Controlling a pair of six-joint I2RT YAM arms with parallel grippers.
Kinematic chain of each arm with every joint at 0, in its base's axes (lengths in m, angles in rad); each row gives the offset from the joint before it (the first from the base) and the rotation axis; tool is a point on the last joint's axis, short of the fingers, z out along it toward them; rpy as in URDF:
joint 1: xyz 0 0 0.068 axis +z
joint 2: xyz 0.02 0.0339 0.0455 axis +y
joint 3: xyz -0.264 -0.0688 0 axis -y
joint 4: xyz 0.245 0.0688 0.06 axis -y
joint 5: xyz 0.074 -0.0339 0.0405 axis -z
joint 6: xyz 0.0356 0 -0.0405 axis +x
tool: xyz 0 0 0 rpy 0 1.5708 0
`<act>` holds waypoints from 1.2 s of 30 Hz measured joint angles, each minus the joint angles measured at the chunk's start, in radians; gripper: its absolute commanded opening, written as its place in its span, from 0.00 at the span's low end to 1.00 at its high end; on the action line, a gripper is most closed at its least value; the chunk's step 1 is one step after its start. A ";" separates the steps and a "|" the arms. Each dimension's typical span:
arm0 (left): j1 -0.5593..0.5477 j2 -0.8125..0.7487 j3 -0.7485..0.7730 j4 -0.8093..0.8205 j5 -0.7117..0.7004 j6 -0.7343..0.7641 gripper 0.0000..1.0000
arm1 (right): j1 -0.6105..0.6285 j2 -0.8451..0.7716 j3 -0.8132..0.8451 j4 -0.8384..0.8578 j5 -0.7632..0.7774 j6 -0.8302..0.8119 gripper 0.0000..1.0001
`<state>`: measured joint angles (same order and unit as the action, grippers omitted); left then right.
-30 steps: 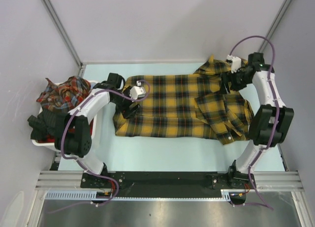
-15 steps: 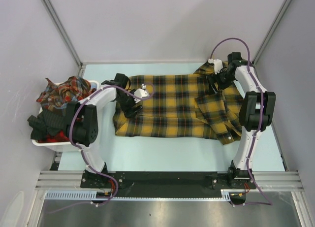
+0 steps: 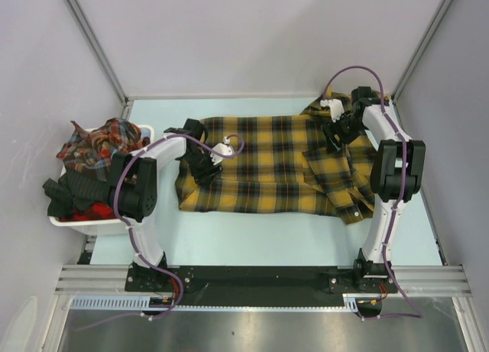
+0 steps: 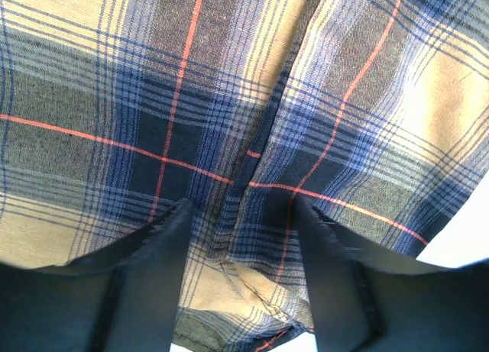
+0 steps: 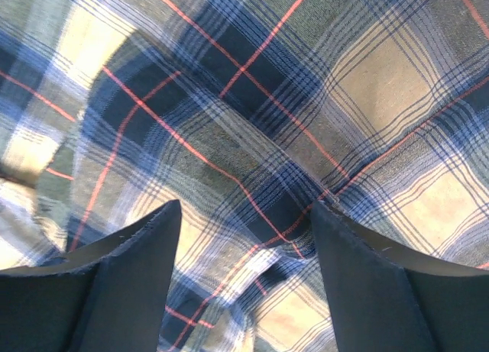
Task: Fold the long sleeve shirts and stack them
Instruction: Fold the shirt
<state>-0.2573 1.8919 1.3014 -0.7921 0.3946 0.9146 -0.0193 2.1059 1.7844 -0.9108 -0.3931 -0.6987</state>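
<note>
The pale surface (image 3: pixel 252 230) carries the mustard-yellow plaid shirt (image 3: pixel 267 165), spread flat with its length running left to right. On the shirt's right half, a folded layer (image 3: pixel 348 188) of the same cloth lies over the body. At the shirt's left end the left end effector (image 4: pixel 241 207) sits on the cloth. Its fingers (image 4: pixel 153 276) are apart with a ridge of fabric between them, not clenched. Just left of the shirt, a white bin (image 3: pixel 76 224) holds red plaid shirts (image 3: pixel 103 142). At the shirt's far right, near the collar (image 3: pixel 325 104), the right end effector (image 5: pixel 244 207) is released, spread over a raised fold.
</note>
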 measured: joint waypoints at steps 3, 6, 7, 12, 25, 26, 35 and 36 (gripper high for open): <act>0.000 0.001 0.000 0.000 0.000 0.000 0.44 | 0.001 0.019 0.000 0.004 0.018 -0.020 0.36; -0.001 0.001 0.000 -0.002 0.001 0.001 0.35 | 0.003 0.035 0.007 0.000 0.038 -0.037 0.18; -0.001 0.001 0.000 -0.004 0.001 0.000 0.30 | 0.003 0.039 0.015 -0.005 0.042 -0.039 0.12; -0.001 -0.008 0.000 -0.019 0.002 -0.008 0.01 | 0.006 0.043 0.060 -0.012 0.044 -0.038 0.00; 0.020 -0.049 0.000 -0.049 0.001 -0.017 0.00 | 0.031 0.043 0.147 -0.016 0.037 -0.035 0.00; 0.023 -0.052 0.000 -0.048 0.001 -0.017 0.00 | 0.036 0.043 0.151 -0.016 0.036 -0.035 0.00; 0.030 -0.077 -0.035 0.038 -0.053 -0.055 0.19 | 0.063 0.044 0.154 0.004 0.041 -0.006 0.27; 0.030 -0.077 -0.047 0.059 -0.066 -0.064 0.43 | 0.063 0.045 0.155 0.006 0.045 0.004 0.40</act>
<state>-0.2276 1.8149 1.2545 -0.7334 0.3283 0.8505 0.0433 2.1509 1.9396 -0.9043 -0.3477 -0.6949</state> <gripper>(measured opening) 0.062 0.056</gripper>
